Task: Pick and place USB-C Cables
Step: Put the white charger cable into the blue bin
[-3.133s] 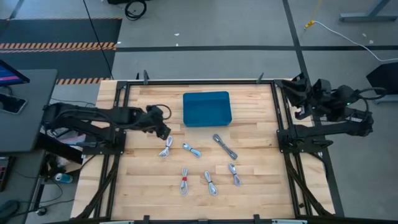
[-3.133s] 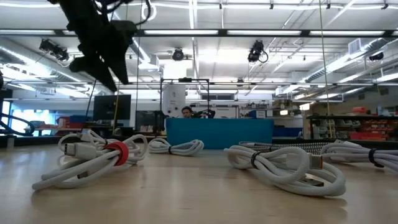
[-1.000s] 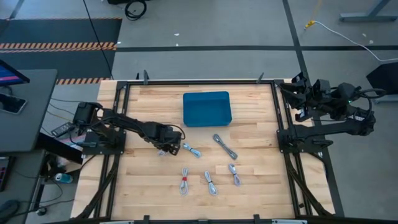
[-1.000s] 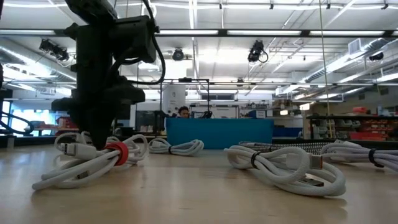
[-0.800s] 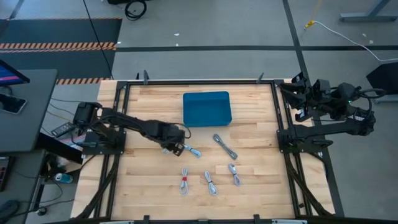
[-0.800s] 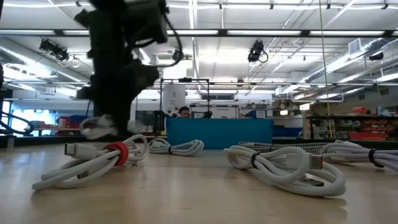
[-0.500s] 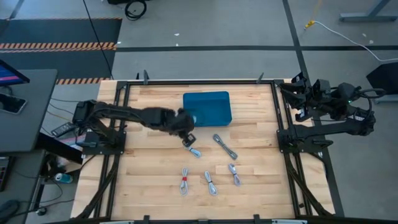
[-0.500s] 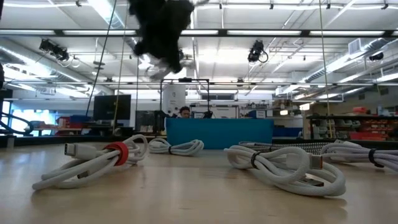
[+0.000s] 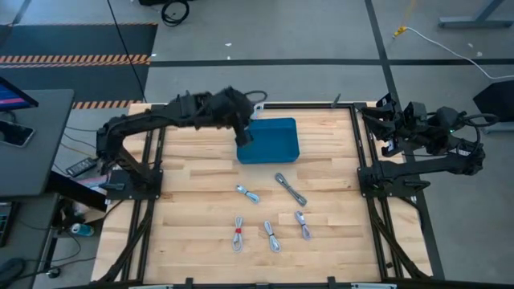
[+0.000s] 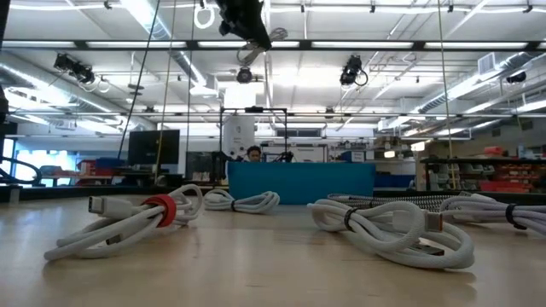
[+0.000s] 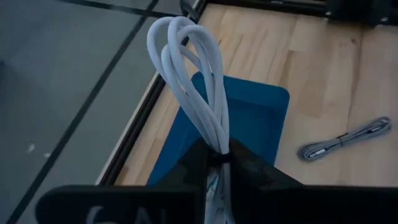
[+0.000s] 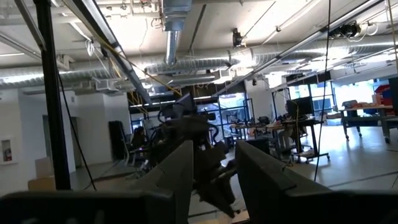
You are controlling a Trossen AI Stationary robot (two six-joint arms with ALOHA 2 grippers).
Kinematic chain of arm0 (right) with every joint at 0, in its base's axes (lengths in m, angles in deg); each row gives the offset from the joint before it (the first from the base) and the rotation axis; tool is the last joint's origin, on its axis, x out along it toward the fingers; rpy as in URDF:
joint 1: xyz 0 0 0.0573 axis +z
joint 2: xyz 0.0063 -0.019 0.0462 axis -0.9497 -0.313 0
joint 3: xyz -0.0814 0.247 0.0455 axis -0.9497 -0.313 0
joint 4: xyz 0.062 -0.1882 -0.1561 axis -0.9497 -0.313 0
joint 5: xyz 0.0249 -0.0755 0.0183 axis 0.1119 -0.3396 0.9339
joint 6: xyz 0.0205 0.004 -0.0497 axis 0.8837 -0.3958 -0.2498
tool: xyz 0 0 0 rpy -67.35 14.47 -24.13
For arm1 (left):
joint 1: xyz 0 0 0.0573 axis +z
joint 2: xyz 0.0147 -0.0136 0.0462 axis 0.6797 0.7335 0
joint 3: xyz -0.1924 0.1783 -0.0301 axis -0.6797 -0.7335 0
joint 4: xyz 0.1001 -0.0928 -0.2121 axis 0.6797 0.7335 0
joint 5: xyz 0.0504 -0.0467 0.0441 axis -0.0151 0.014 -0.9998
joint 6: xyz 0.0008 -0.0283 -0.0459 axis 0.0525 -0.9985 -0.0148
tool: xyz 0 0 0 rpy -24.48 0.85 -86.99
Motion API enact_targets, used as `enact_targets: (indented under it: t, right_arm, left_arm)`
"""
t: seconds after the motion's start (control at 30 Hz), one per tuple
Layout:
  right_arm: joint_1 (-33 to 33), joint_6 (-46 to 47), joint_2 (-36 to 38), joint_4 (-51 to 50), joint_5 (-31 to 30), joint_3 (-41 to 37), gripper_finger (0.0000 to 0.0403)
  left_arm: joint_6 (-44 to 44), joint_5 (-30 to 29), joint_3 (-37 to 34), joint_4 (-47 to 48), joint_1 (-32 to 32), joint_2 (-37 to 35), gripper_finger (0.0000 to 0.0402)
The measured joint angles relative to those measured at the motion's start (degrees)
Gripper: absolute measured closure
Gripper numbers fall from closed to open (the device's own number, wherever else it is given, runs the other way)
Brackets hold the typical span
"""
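Since half a second ago the left claw (image 9: 243,132) has swung from above the cable rows up to the far-left corner of the blue bin (image 9: 273,141), taking one coiled USB-C cable (image 11: 196,96) with it. Its fingers (image 11: 249,167) are clenched on the lower end of that bundle, whose white loops stand up out of the grip directly over the bin's left wall (the wrist camera shows blue beneath the loops). Five more bundles lie on the wooden table (image 9: 185,233): one with light blue bands (image 9: 248,193) just below the bin, a longer darker one (image 9: 291,189) to its right, and a lower row of three, of which the left has a red tie (image 9: 237,234), the next is the middle one (image 9: 272,236), and the last is the right one (image 9: 302,224). None of them touch. At the table's far right edge waits the right claw (image 12: 213,168), fingers parted with nothing between them.
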Motion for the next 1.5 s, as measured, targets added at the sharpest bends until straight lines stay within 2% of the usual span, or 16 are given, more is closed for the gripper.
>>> enact_targets:
  t: [0.13, 0.3, 0.4, 0.63, 0.93, 1.5]
  right_arm:
    - [-0.01, 0.00, 0.00, 0.02, 0.00, 0.00, 0.0276]
    - [0.00, 0.00, 0.00, 0.02, -0.02, 0.00, 0.0276]
    - [0.00, 0.00, 0.00, 0.02, -0.02, 0.00, 0.0276]
    - [-0.01, 0.67, 0.00, 0.04, -0.02, 0.00, 0.0276]
    - [0.00, 1.53, 0.00, 0.01, -0.63, 0.00, 0.0276]
    - [0.00, 1.53, 0.00, -0.02, -0.79, 0.00, 0.0276]
  left_arm:
    - [3.57, 5.49, 0.11, -0.25, 4.17, 0.90, 0.0363]
    - [8.34, 10.26, 0.09, -0.08, 7.19, 5.60, 0.0363]
    - [10.72, 14.30, 0.09, -0.32, 7.59, 9.41, 0.0363]
    - [14.91, 18.72, 0.02, -1.06, 6.72, 17.40, 0.0363]
    - [19.92, 22.27, 0.02, -0.82, 6.10, 24.17, 0.0363]
    - [21.52, 22.26, 0.01, -1.81, 6.19, 29.92, 0.0363]
